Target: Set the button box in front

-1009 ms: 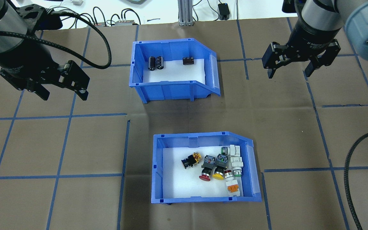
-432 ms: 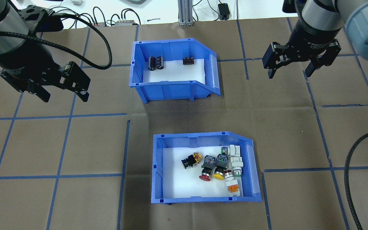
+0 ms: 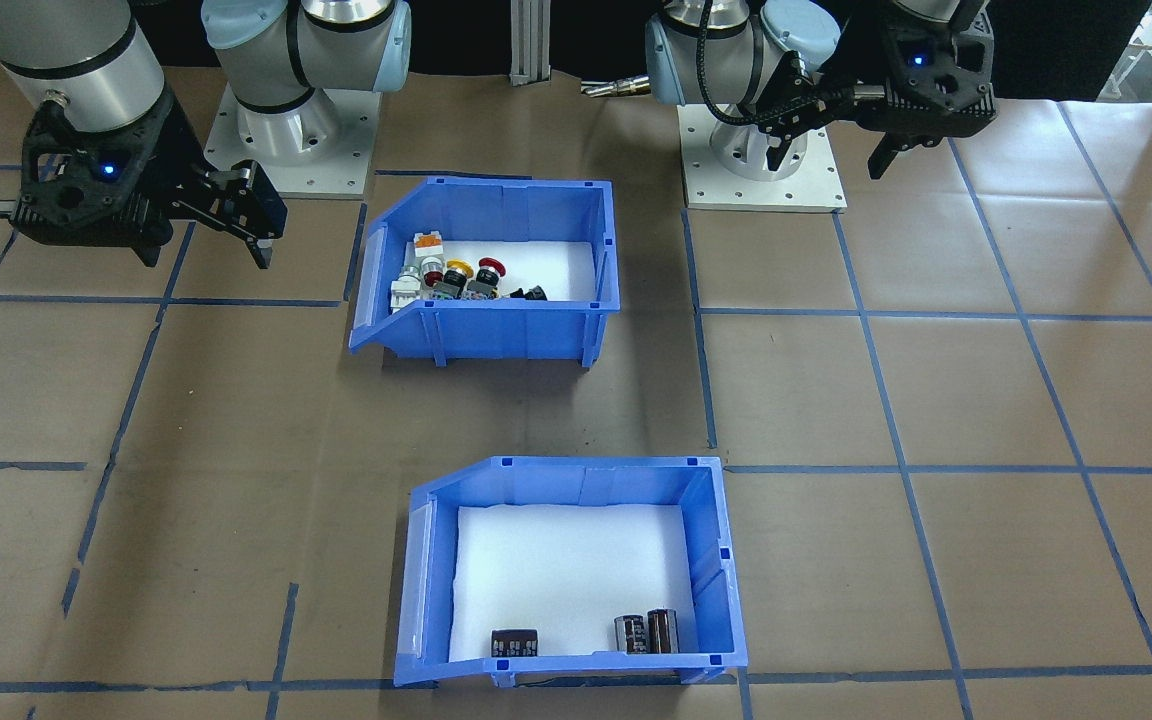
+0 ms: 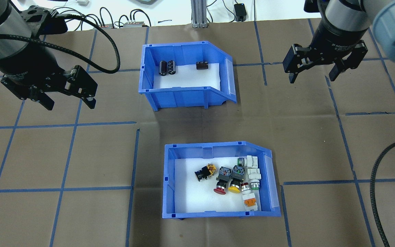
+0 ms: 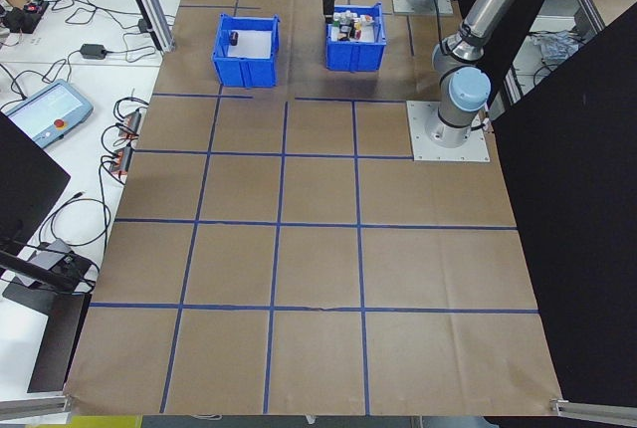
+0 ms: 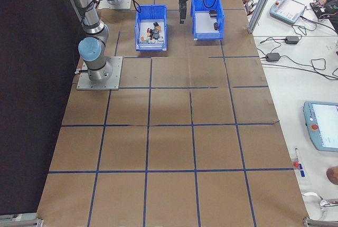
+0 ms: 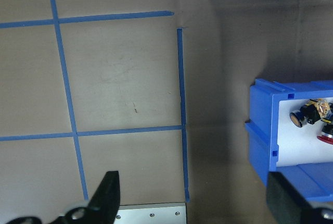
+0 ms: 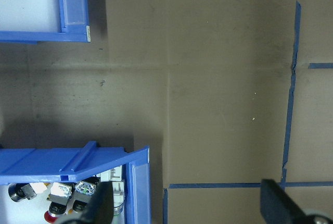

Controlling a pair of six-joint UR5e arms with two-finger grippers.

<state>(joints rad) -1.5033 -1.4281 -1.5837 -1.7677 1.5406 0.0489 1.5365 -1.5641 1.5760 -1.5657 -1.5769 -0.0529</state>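
Note:
The button box (image 4: 169, 181), a blue bin with a white liner and several coloured push buttons, sits on the table's near half, its low open side facing right. In the front-facing view the button box (image 3: 496, 335) lies close to the robot bases. My left gripper (image 4: 70, 103) hovers open and empty over the paper, up and left of the box. My right gripper (image 4: 311, 79) hangs open and empty at the far right, well apart from it. The left wrist view shows the box's corner (image 7: 263, 130) at right; the right wrist view shows its rim (image 8: 67, 164) at lower left.
A second blue bin (image 4: 180, 92) holding dark capacitors stands farther from the robot, in line with the button box. Brown paper with blue tape lines covers the table. Cables and devices lie beyond the far edge (image 4: 115, 20).
Both arms have barely moved. Both bins stay where they were.

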